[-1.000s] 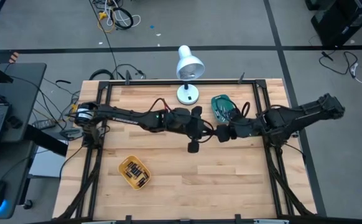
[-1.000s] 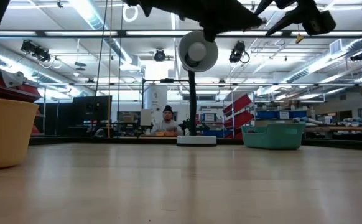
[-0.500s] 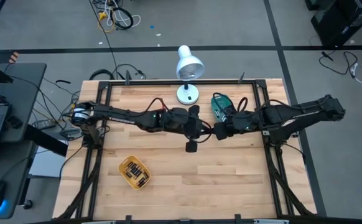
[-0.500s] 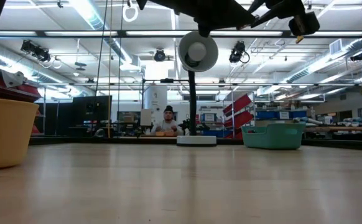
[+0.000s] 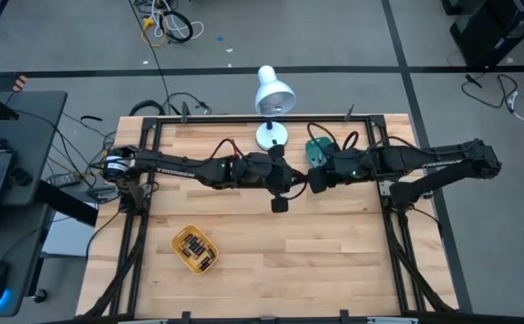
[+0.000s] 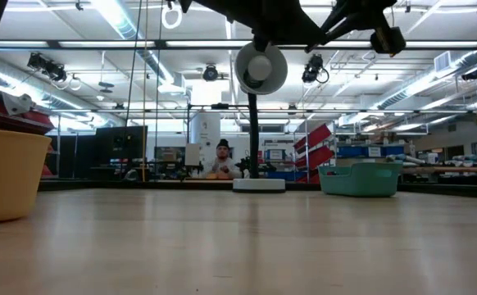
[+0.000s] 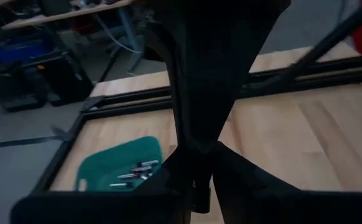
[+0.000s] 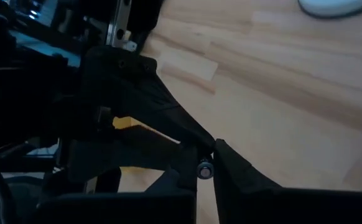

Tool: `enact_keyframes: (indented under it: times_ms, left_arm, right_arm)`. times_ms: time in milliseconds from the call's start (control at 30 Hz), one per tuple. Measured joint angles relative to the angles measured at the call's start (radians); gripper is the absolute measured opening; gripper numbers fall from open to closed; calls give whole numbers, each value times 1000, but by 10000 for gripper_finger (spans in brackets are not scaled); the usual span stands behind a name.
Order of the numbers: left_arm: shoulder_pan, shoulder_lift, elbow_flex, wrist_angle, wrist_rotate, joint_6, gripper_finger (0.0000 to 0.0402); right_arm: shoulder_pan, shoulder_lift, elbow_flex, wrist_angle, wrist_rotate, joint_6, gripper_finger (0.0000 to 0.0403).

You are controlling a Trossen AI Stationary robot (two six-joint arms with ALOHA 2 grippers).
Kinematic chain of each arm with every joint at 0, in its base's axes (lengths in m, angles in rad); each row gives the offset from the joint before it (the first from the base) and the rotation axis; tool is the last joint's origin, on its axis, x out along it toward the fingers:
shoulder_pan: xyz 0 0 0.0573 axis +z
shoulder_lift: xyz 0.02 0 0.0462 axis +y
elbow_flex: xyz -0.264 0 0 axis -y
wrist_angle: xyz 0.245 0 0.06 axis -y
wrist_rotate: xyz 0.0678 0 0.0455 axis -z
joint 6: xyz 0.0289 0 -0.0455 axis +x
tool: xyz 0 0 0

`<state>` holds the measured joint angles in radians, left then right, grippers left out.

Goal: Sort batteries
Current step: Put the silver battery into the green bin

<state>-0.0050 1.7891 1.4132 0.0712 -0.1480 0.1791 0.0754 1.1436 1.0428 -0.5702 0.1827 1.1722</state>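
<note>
Wooden worktop [image 5: 334, 261], high view: lamp [image 5: 274, 90] at 12 o'clock, teal tray [image 5: 314, 148] at 1, yellow tray [image 5: 183, 234] with batteries [image 5: 196, 251] at 8. My left gripper [image 5: 289, 184] and right gripper [image 5: 311, 183] meet mid-worktop; looks like handover.

Low view: both trays on worktop, arms high overhead, person far behind.

Left wrist view: left jaws pinched on small dark cell [image 7: 199, 194]; sorted cells in teal tray beyond.

Right wrist view: right jaws clenched on same cell's silvery end, likely for carry to teal tray.
</note>
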Motion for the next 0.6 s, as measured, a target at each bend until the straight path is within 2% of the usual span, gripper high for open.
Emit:
enact_keyframes:
  times_ms: [267, 467, 600]
  left_arm:
    - [23, -14, 6, 63, -106, 12, 125]
    - [62, -19, 8, -41, -109, -154, 169]
    - [81, -46, 7, -142, -67, -281, 181]
  right_arm:
    - [-127, -25, 0, -9, -36, -120, 15]
    - [-228, -16, -1, -135, -18, -162, 16]
    - [-298, -10, -1, -250, 27, -210, 16]
